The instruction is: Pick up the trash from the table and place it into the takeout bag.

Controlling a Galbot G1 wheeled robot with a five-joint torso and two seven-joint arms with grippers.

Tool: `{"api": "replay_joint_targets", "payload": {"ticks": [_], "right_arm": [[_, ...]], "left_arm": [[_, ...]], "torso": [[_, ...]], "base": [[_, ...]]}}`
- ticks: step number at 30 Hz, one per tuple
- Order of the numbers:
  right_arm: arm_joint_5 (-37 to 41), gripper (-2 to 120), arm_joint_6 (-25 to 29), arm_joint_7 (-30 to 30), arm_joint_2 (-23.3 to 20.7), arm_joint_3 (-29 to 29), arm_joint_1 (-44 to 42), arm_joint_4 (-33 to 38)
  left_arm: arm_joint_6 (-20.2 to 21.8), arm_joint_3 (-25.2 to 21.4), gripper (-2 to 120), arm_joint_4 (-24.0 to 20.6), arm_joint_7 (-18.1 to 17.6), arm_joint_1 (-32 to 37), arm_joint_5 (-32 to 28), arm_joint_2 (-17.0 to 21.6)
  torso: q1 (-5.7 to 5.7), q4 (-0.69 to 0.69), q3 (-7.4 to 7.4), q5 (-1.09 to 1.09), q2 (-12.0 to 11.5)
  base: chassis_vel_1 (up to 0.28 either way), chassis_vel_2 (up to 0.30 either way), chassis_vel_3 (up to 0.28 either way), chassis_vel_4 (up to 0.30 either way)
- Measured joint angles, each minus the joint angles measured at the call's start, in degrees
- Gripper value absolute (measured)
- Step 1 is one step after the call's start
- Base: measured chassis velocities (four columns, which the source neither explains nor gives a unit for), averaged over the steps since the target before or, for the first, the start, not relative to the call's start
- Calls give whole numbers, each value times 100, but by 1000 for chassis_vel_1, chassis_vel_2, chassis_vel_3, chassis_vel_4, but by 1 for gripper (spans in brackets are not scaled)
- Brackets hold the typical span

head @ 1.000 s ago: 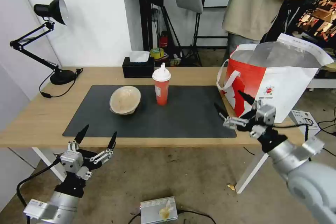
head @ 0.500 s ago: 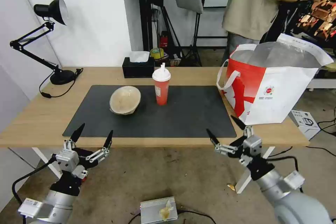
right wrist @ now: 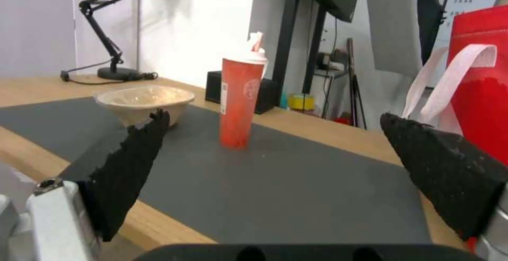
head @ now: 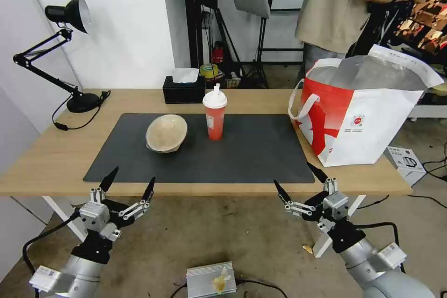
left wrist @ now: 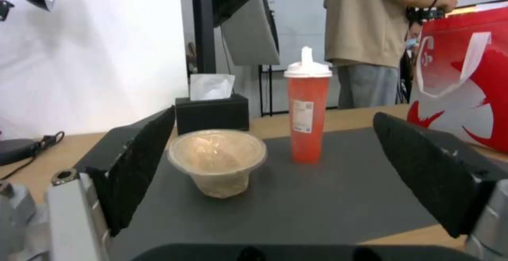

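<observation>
On the dark mat (head: 242, 153) of the light-wood table (head: 51, 158) sit two pieces of trash: a beige bowl (head: 166, 133) (left wrist: 217, 160) (right wrist: 143, 98) and, to its right, an upright red cup with white lid and straw (head: 214, 116) (left wrist: 308, 114) (right wrist: 238, 98). The red-and-white takeout bag (head: 363, 116) (left wrist: 466, 82) (right wrist: 476, 66) stands open at the table's right end. My left gripper (head: 131, 181) (left wrist: 275, 115) hangs open and holds nothing, above the front edge at the left. My right gripper (head: 296, 179) (right wrist: 274, 116) is open too, low in front of the bag's near corner.
A black desk lamp (head: 70, 23) stands at the back left and a black tissue box (head: 184, 88) behind the cup. A silver box (head: 212, 279) and a white carton (head: 405, 158) lie on the floor. A person stands behind the bag. White table legs (head: 333, 230) angle outward.
My right gripper has dropped from higher up beside the bag to above the front edge, still open. The left gripper has barely shifted. Bowl, cup and bag have not moved.
</observation>
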Motion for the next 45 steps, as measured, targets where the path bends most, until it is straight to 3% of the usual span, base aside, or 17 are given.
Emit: {"api": "replay_joint_targets", "payload": {"ticks": [12, 30, 45], "right_arm": [[34, 100, -5, 3, -16, -2, 107, -37], [292, 100, -188, 91, -298, -324, 833, -438], [909, 100, -435, 212, -1180, -1190, 2045, -1177]], "left_arm": [[64, 87, 100, 42, 10, -9, 121, 24], [-189, -388, 100, -10, 148, 357, 124, -116], [-254, -500, 100, -46, 205, 424, 323, -458]], "torso": [[1, 0, 0, 0, 0], [1, 0, 0, 0, 0], [1, 0, 0, 0, -1]], "base": [[0, 0, 0, 0], [0, 0, 0, 0], [0, 0, 0, 0]]}}
